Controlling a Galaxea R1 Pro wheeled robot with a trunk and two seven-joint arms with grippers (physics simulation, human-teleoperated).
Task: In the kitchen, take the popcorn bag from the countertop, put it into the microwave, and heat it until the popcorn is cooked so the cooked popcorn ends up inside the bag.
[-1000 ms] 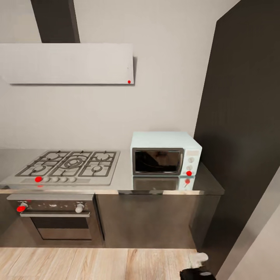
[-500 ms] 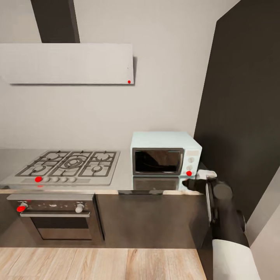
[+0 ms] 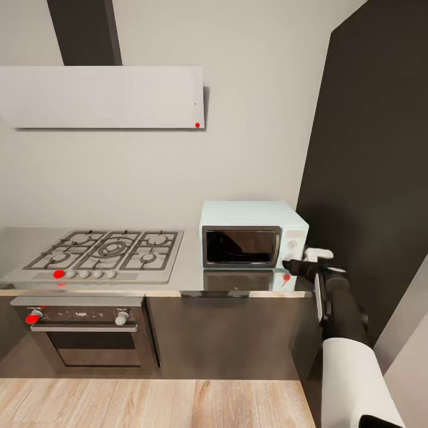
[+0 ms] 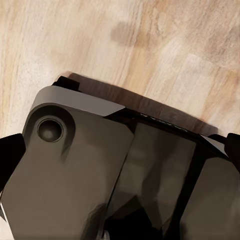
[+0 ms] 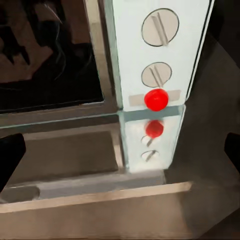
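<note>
- Right pincer (image 3: 295, 265) raised at the lower right corner of the microwave (image 3: 249, 233), just before the red dot (image 5: 156, 99); fingers apart, dark tips at both edges of the right wrist view.
- Left pincer: state impossible to tell.
- Microwave door shut, standing on the glossy bench (image 3: 190, 279), beside the gas hob (image 3: 101, 254).

Robot base (image 4: 75, 170) over plank floor (image 4: 100, 45)

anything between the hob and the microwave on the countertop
Nothing: in the head view, only bare glossy countertop separates the hob from the microwave.
</note>
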